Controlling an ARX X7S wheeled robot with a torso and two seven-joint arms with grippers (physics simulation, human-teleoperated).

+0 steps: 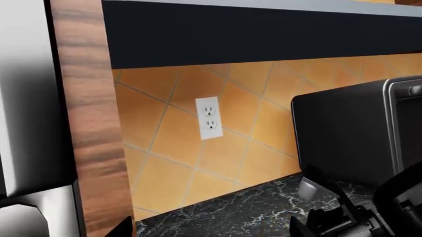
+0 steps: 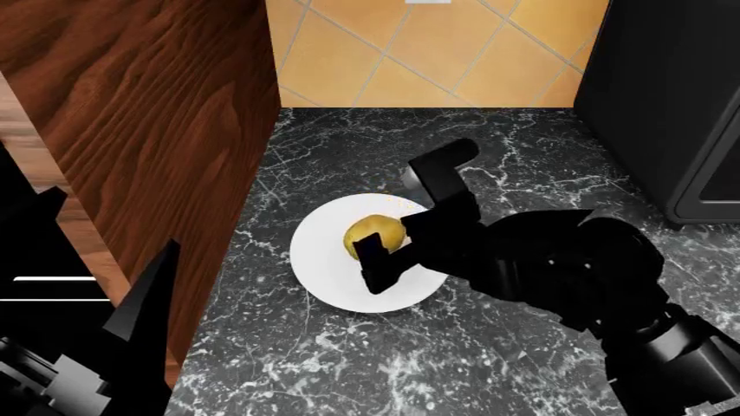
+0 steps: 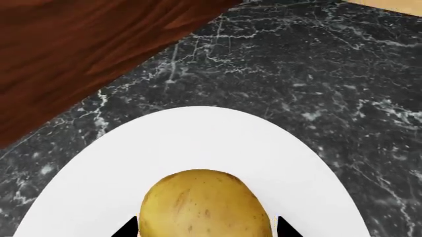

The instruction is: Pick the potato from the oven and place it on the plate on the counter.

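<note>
The potato (image 2: 375,234) lies on the white plate (image 2: 327,271), which sits on the black marble table (image 2: 509,165) beside a tall wooden cabinet side (image 2: 151,130). The right claw (image 2: 407,218) straddles the potato, one finger (image 2: 438,173) beyond it and the other (image 2: 379,264) on the near side; its jaws stand wide, and in the right wrist view the fingertips (image 3: 128,228) show just beside the potato (image 3: 204,205) with thin gaps either side, the plate (image 3: 197,138) spreading around it. The left claw (image 1: 333,222) hangs at the left by the wooden cabinet side, away from a dark toaster oven (image 1: 356,133) and a wall outlet (image 1: 209,117); whether it is wide or narrow cannot be told.
</note>
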